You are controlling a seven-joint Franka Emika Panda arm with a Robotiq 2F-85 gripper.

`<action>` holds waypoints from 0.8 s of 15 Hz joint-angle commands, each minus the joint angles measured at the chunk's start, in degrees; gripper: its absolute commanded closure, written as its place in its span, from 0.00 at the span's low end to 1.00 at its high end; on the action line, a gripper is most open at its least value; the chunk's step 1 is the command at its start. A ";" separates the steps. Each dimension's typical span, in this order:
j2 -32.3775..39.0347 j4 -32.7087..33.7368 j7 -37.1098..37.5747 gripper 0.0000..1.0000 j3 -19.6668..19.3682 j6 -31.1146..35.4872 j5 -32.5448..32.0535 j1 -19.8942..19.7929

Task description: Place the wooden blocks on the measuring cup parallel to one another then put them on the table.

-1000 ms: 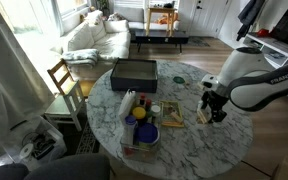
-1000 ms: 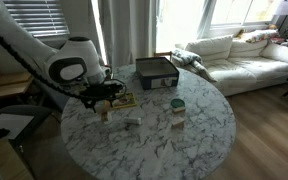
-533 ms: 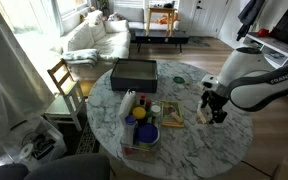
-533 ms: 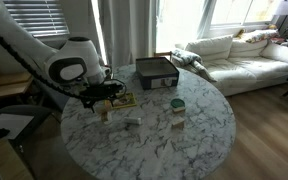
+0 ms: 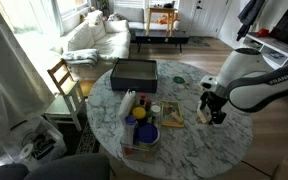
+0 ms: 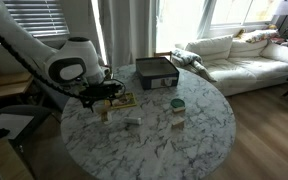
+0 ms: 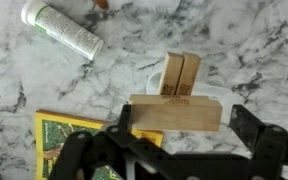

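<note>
Arm: we see it reach over the table (image 5: 197,146), wrist bent, gripper (image 5: 213,110) pointing down, low over the top.
Fingers: apart, w/ one wooden block (image 7: 174,112) crosswise betw. them; not gripped.
Wrist view only: two more blocks (image 7: 180,75), parallel, on white measuring cup (image 7: 149,84).
Ext. views: blocks small but visible.
</note>
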 commanded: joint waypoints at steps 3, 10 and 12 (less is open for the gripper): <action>0.95 -0.26 -1.32 0.00 0.49 0.88 1.63 -0.26; 2.02 0.01 -2.57 0.00 1.18 1.60 3.53 -0.55; 2.39 0.17 -2.65 0.00 1.38 1.74 4.25 -0.70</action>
